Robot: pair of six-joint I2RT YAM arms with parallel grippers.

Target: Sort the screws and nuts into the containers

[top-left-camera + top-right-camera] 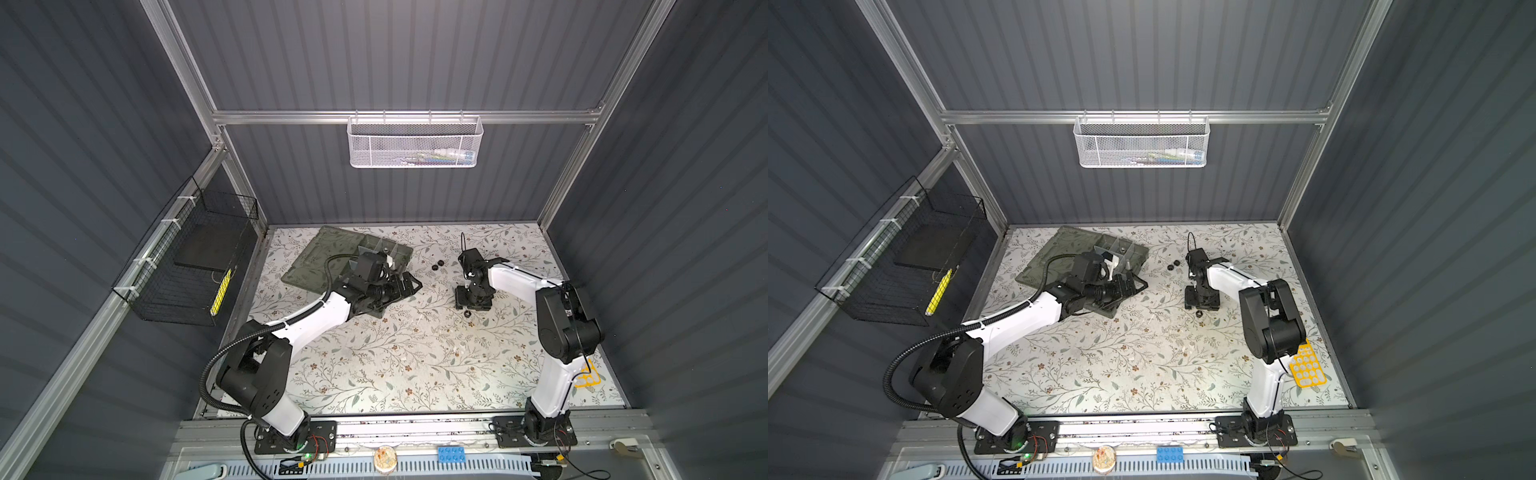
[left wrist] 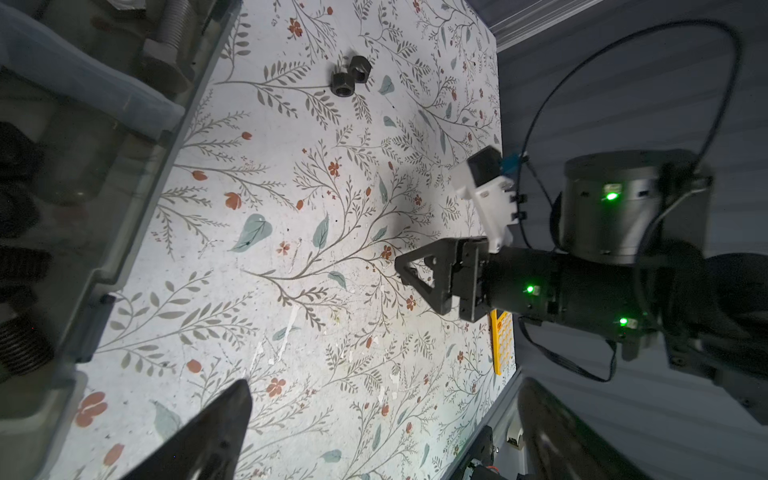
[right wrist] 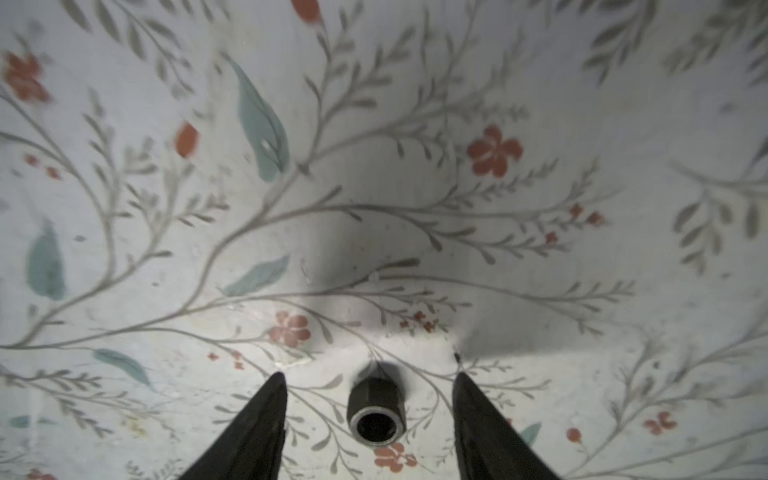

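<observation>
My right jaws are spread, one each side of a black nut (image 3: pixel 376 415) on the tabletop (image 3: pixel 415 187), ready to pinch it, I think. My left jaws hang spread by the containers (image 1: pixel 401 253).

Bright overhead light on the floral bench (image 1: pixel 415 353), dim walls (image 1: pixel 83 124) around, soft shadow under the right tool (image 3: pixel 368 376), wrist views blurred toward their edges, near organizer box (image 2: pixel 83 166) out of focus.
</observation>
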